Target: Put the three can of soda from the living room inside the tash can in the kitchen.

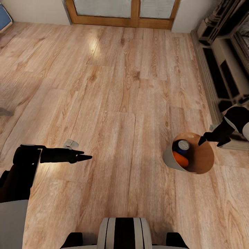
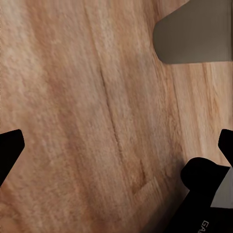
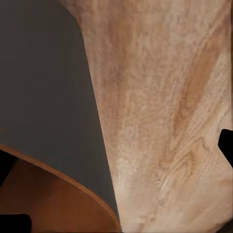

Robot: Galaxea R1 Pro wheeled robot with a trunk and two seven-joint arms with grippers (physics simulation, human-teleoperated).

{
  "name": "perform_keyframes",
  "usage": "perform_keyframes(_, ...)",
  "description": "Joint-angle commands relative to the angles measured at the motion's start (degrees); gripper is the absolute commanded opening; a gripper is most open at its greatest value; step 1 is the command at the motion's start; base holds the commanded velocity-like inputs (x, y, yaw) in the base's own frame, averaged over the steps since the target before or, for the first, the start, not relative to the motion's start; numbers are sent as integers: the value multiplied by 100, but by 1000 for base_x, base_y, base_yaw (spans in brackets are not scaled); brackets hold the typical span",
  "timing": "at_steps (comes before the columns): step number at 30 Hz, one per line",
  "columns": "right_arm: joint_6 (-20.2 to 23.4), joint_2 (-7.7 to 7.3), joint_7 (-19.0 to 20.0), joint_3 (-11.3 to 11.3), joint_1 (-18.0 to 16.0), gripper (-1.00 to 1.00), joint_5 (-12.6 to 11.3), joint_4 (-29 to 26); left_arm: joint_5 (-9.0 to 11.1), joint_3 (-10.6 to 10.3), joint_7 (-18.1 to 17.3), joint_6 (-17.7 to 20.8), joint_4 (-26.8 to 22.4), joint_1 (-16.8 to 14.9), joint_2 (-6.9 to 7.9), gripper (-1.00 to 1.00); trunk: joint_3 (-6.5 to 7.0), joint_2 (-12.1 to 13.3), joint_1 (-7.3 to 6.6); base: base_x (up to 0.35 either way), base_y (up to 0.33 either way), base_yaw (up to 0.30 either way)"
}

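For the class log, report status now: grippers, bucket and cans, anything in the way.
Right gripper at the trash can rim, fingers wide open. Left gripper empty over wood floor. Blue can and orange can inside. Nothing ahead until the glass doors.

Around the tash can (image 1: 173,162) the wood floor (image 1: 117,103) lies open on nearly every side: bare boards run from it toward the glass doors (image 1: 122,10) and across to the left tool (image 1: 84,157). Inside the can a dark blue can (image 1: 182,145) and an orange can (image 1: 180,159) fill the part nearest the left tool, leaving the brown far wall bare. The right tool (image 1: 203,139) sits at the can's rim, its fingers wide open. Beyond that tool, the pale fireplace surround (image 1: 221,65) walls off that side.
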Motion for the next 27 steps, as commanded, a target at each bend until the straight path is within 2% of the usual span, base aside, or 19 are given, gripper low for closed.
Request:
perform_keyframes(1,0,-2,0,-1,0,100,-1,1,-8,-4,1,2,0,0,-1,100,23,2,-2,0,0,0)
perform_keyframes(13,0,-36,0,70,0,100,-1,6,-52,-13,3,49,0,0,-3,100,289,18,-33,0,0,0)
perform_keyframes(27,0,-46,0,222,9,100,6,19,-62,-14,7,83,8,0,-3,100,540,579,-340,0,0,0)
